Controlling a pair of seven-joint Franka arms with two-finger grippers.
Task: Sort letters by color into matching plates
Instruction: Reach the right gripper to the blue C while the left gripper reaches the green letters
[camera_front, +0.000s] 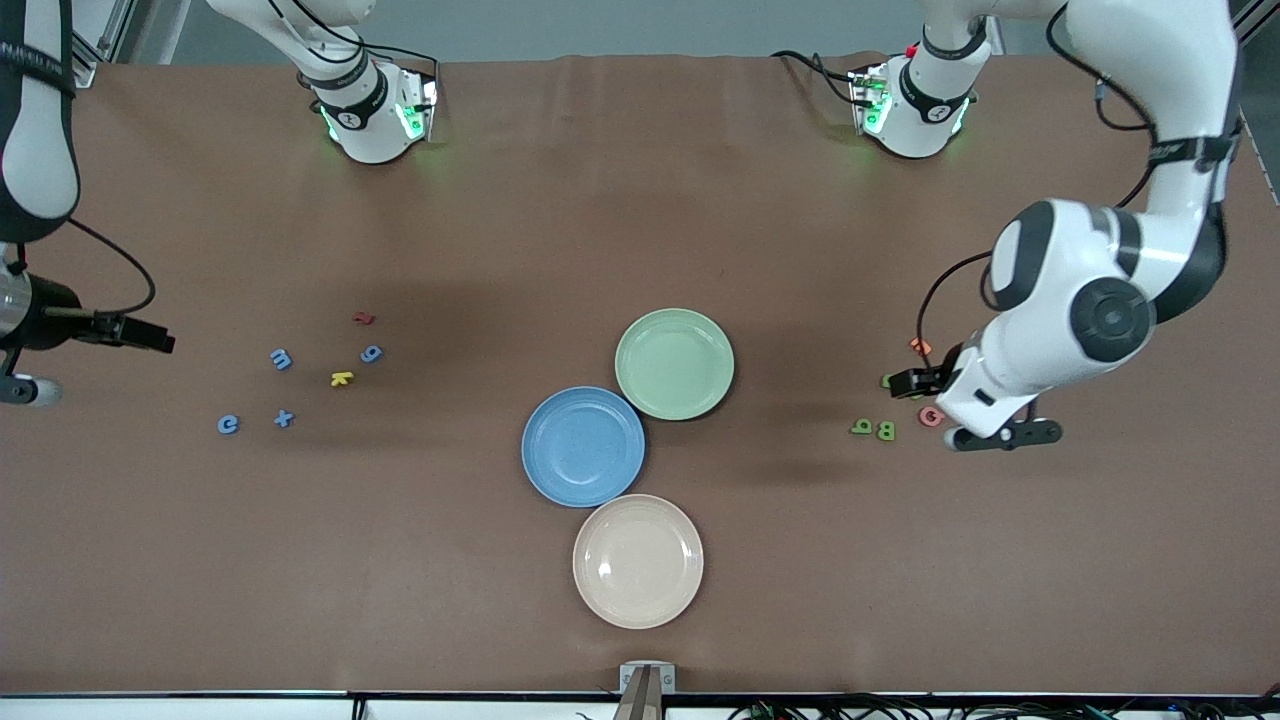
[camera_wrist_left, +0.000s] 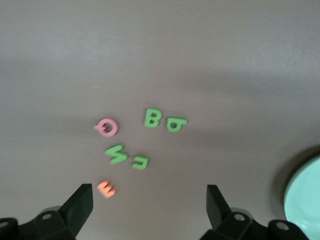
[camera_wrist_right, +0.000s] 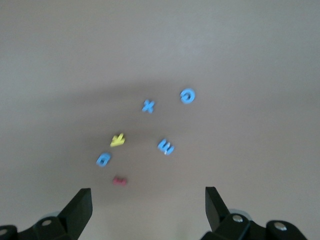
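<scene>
1. The blue letters (camera_wrist_right: 148, 106) and green letters (camera_wrist_left: 152, 118) lie flat on the bench, none in the plates (camera_front: 583, 446)
2. They look light and thin; pinch the edges
3. The left hand (camera_wrist_left: 150, 202) and right hand (camera_wrist_right: 148, 202) are wide apart, empty

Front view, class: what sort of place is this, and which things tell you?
Probably a robotics lab bench. Two white arm bases are bolted to a brown-covered table, cables run along its edge, and small blue foam letters lie beside a round blue plate and pale green plate.
</scene>
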